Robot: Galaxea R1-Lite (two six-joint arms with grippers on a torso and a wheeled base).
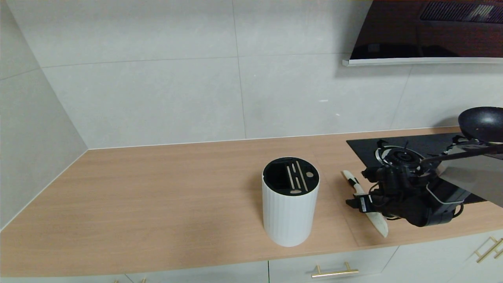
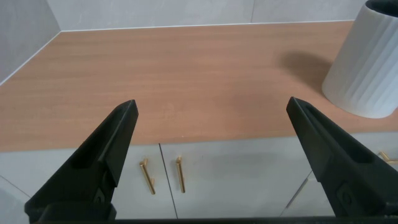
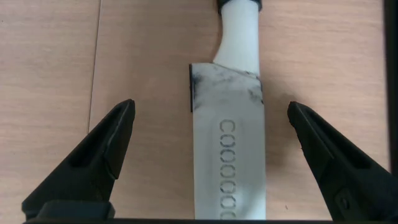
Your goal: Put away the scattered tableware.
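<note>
Hovering my right jaws, spread wide and empty, over the flat white knife with a black-banded handle point(image 3: 227, 143) on the wooden counter point(image 1: 157, 196), just right of the white ribbed cylindrical holder point(image 1: 290, 212). Its long axis runs through the gap, so closing should pinch the blade.

The right claw point(image 1: 359, 188) is black all over, and behind it is a bulky wrist housing point(image 1: 416, 208) made of rounded black blocks. Thin black cables point(image 1: 379, 194) loop over this housing, and a small white label point(image 1: 366, 203) sits at its 9 o'clock side. At 2 o'clock from the housing, the arm link point(image 1: 471, 173) is grey and flat-sided. The left claw point(image 2: 210, 106) has two matte black fingers point(image 2: 93, 162), each a wedge that narrows to a blunt tip.
</note>
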